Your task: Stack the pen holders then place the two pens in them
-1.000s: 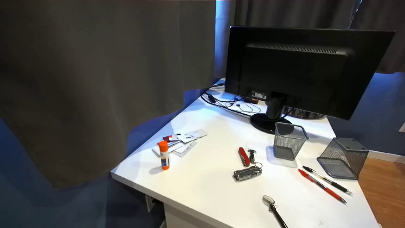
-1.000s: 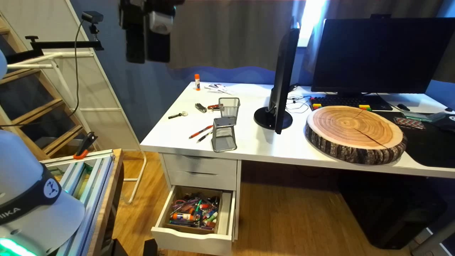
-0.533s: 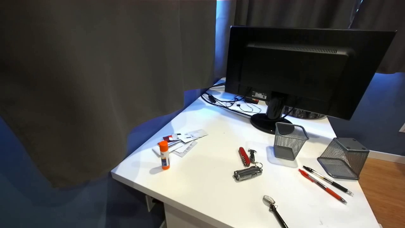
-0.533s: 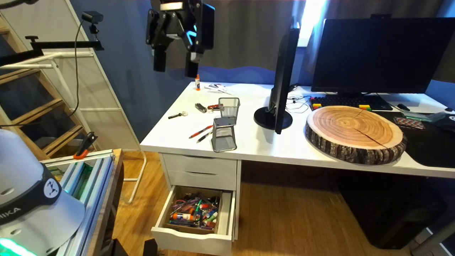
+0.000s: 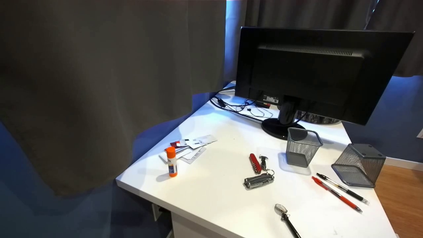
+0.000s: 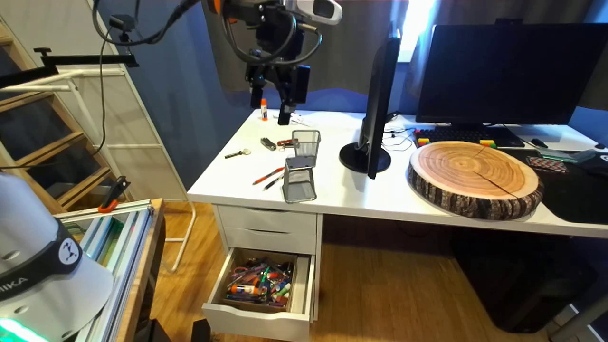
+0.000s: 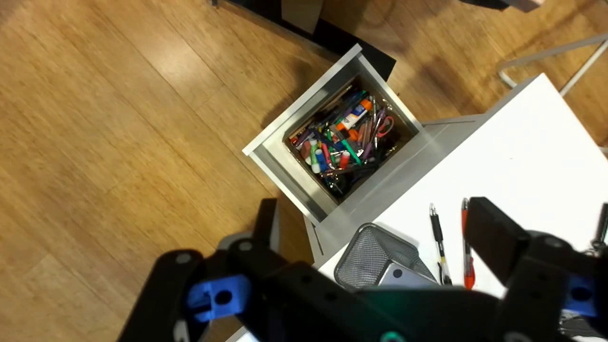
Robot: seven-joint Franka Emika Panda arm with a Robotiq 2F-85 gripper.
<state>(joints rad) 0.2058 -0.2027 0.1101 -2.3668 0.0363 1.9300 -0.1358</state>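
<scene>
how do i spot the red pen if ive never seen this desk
On the white desk, find the upside-down mesh cup near the edge. Beside it lies the black pen, then, farther out, the red pen. Its colour sets it apart from the black pen, its slimness from the red tool.

In an exterior view, the Panda arm's shell (image 6: 23, 209) is smooth, white and rounded, with small round recesses (image 6: 20, 309). A black band (image 6: 40, 268) wraps it, bearing white lettering (image 6: 13, 285) ending in MIKA and a round white emblem (image 6: 69, 251) with a dark, branching figure. Below it, a strip of light (image 6: 21, 329) glows green. Dark cables (image 6: 154, 39) hang in loops, and nearby show a patch of orange (image 6: 217, 5) and a pale, rounded housing (image 6: 306, 9) with a dark inset (image 6: 324, 8). The Robotiq gripper (image 6: 270, 114) is black and angular. The wrist view shows its blocky, matte fingers (image 7: 494, 232), grey screw heads (image 7: 183, 258), bright blue brackets (image 7: 240, 289) with dark round holes (image 7: 223, 298), and a green ring (image 7: 392, 337).
</scene>
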